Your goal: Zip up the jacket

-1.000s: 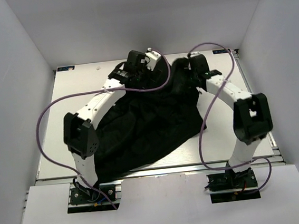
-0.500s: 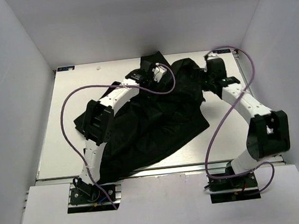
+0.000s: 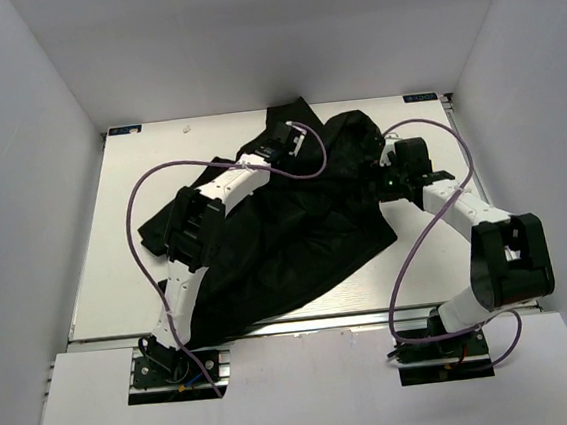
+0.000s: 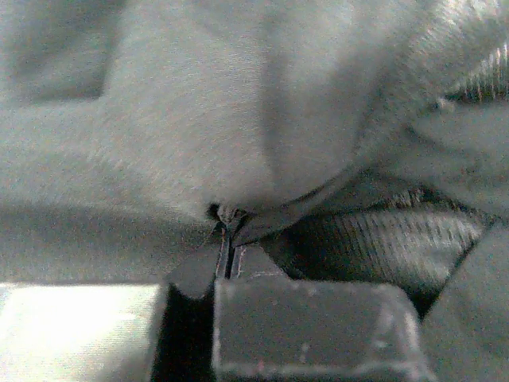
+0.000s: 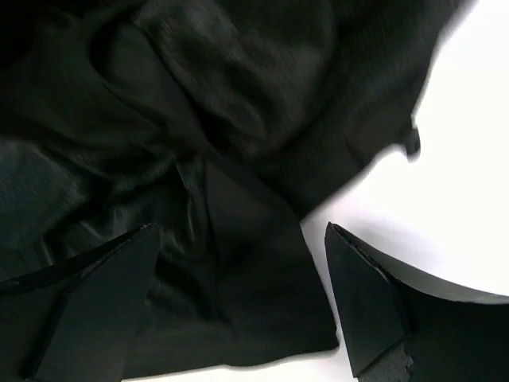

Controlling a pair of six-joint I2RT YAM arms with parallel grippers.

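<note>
The jacket (image 3: 296, 236) is a black crumpled heap across the middle of the white table (image 3: 106, 250). At the heap's far part my left gripper (image 3: 278, 153) reaches down into the cloth. The left wrist view shows it (image 4: 227, 239) shut, with a fold of the jacket (image 4: 199, 119) pinched between the tips. My right gripper (image 3: 377, 176) hovers at the jacket's right edge. Seen from the right wrist, it (image 5: 238, 231) is open, and a flat corner of the jacket (image 5: 246, 263) lies on the table between its fingers (image 5: 103, 294), untouched. No zipper is visible.
White walls (image 3: 26, 147) enclose the table on three sides. Purple cables (image 3: 159, 172) loop over both arms above the jacket. Bare table lies left of the heap and right of the right arm (image 3: 481, 173).
The left gripper has come down onto the far part of the jacket and shut on a fold. The right gripper has let go, opened and moved nearer along the jacket's right edge.
</note>
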